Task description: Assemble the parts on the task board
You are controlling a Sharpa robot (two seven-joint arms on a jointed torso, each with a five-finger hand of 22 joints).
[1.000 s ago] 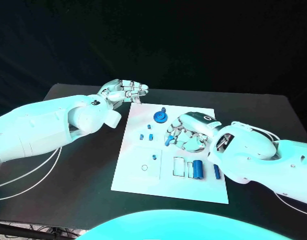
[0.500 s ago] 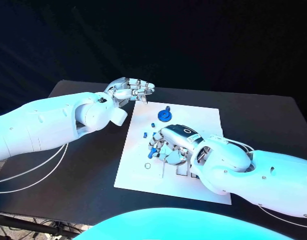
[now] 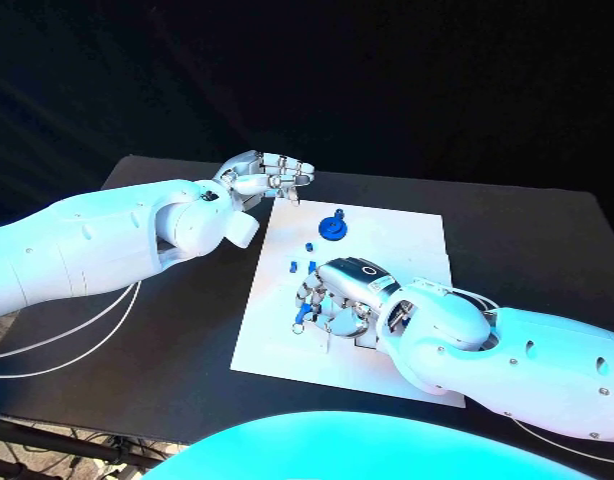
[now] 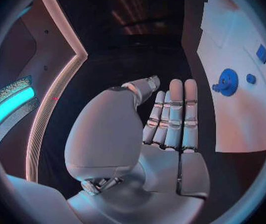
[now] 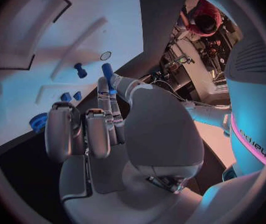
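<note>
While I watched the head view from my station, the left robot hand (image 3: pixel 267 178) hovered off the far left corner of the task board (image 3: pixel 408 235), over the dark desk (image 3: pixel 177 330). Its fingers lay straight and side by side in the left wrist view (image 4: pixel 173 117), with nothing in them. It sat well apart from the parts, so I judged it the idle one here.

Moving across, the blue gear (image 3: pixel 333 229) stood near the board's far edge, with two small blue blocks (image 3: pixel 301 266) just nearer the robot. The right robot hand (image 3: pixel 339 298) was down over the board's middle, and it was plainly the nearer one to the work. It pinched a short blue peg (image 5: pixel 108 73) at its fingertips, the peg's long axis running on out past the fingers. Just beyond the peg's tip I could see a small circle drawn on the board, with a blue dumbbell-shaped part (image 5: pixel 80 70) lying beside it. My guess was that the peg had to travel along its own axis toward that circle. I could not tell whether the tip touched the board.

As for writing, I made out a few letters on the robot's body in the right wrist view, too bent to read.
</note>
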